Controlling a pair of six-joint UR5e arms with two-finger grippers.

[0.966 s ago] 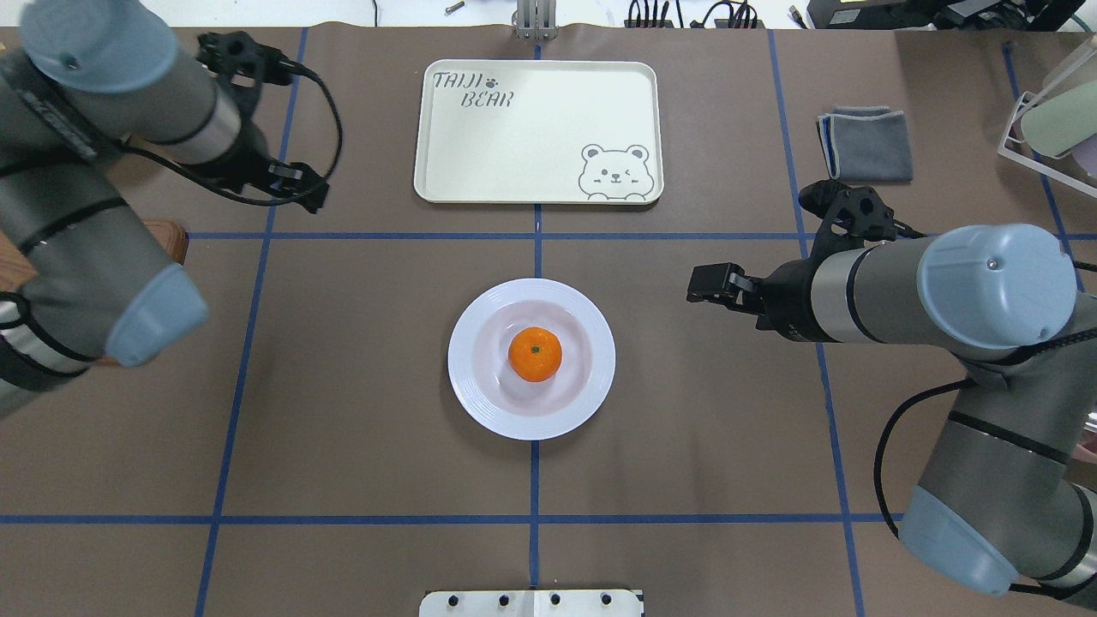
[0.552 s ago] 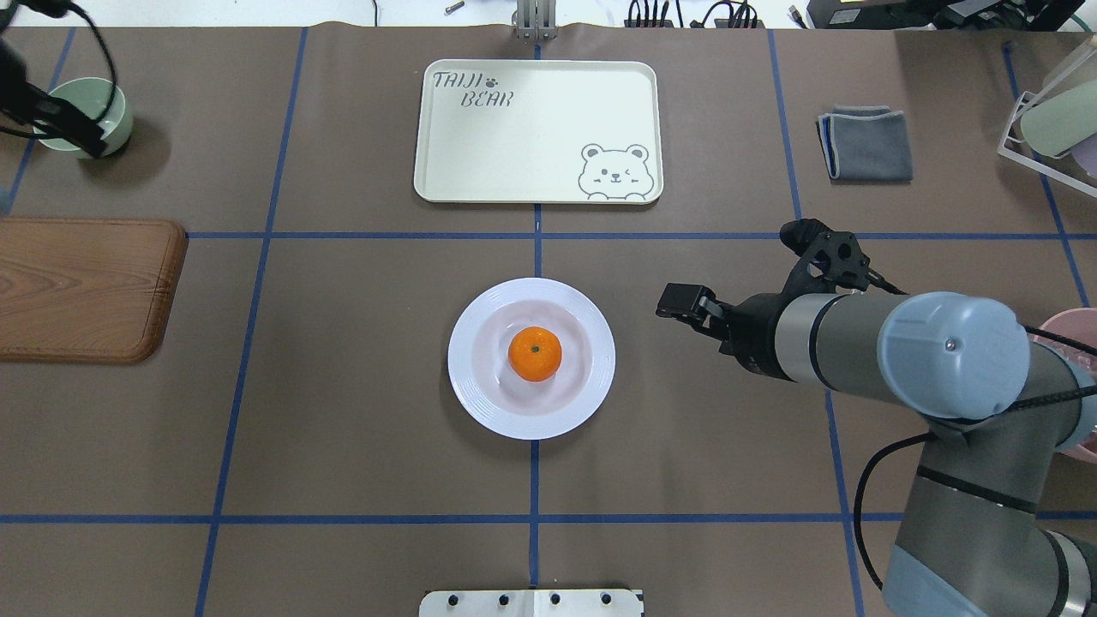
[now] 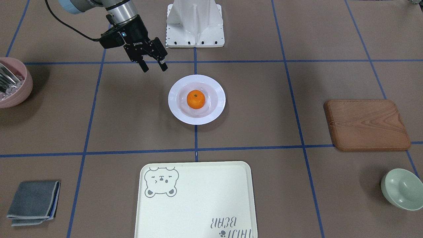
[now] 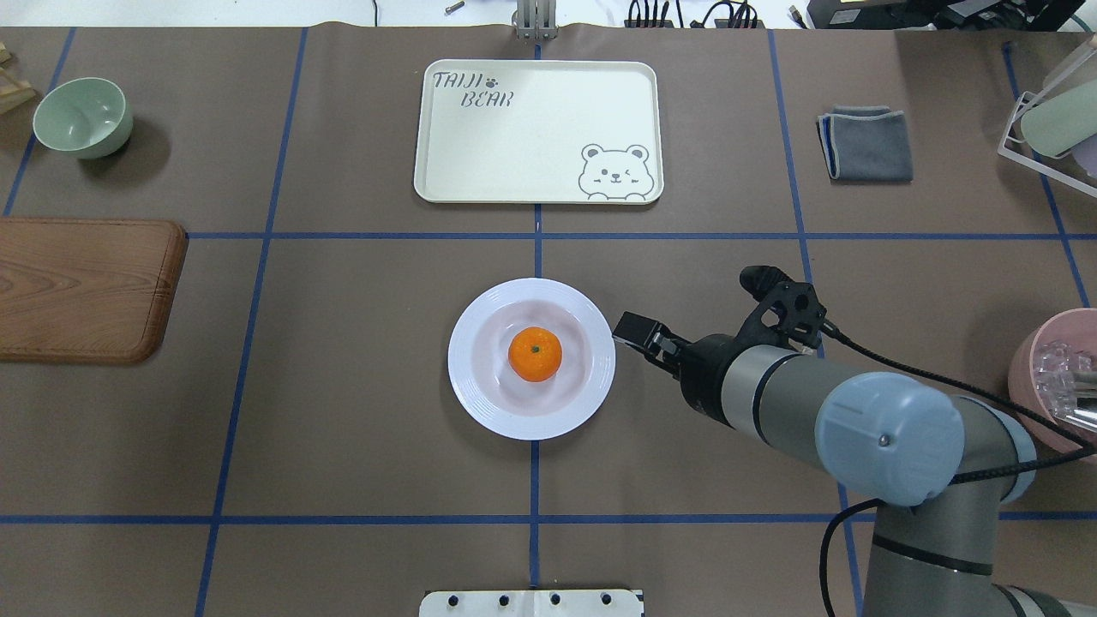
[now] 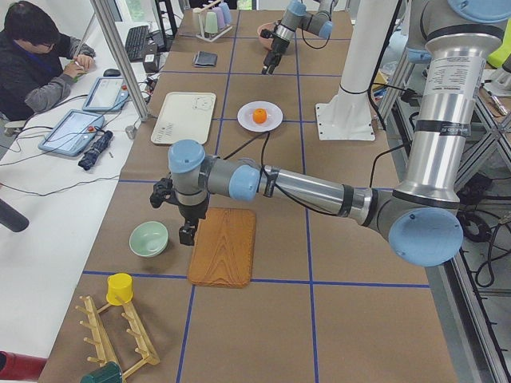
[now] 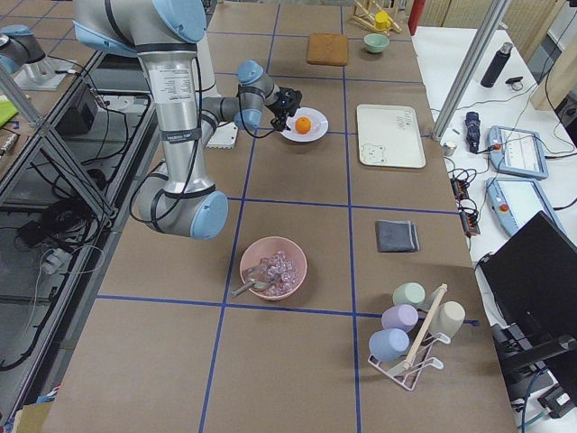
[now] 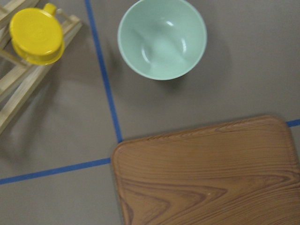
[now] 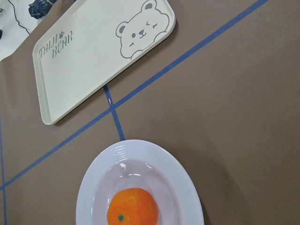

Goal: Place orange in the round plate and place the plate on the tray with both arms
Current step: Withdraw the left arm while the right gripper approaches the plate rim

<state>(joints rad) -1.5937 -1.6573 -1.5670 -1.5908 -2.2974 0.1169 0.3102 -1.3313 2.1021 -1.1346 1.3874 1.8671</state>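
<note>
The orange [image 4: 535, 354] lies in the sunken centre of the white round plate [image 4: 476, 401], mid-table. The cream tray [image 4: 531, 128] with its bear drawing sits apart, farther from the robot. My right gripper [image 3: 154, 68] hovers just off the plate's rim on the robot's right side, its fingers spread and nothing between them. The right wrist view looks down on the orange [image 8: 132, 208], the plate [image 8: 183, 177] and the tray [image 8: 93, 51]. My left gripper [image 5: 188, 233] shows only in the exterior left view, over the wooden board's edge near the green bowl; I cannot tell its state.
A wooden board [image 4: 86, 287] and a pale green bowl [image 4: 83, 116] lie at the far left. A folded grey cloth [image 4: 866, 143], a pink bowl [image 4: 1041, 377] and a cup rack [image 4: 1050, 120] are on the right. The robot's base [image 3: 195, 23] stands on the near side of the plate.
The left arm has swung out of the overhead view to the left, uncovering the board and green bowl. The right gripper has moved left and nearer, up to the plate's rim.
</note>
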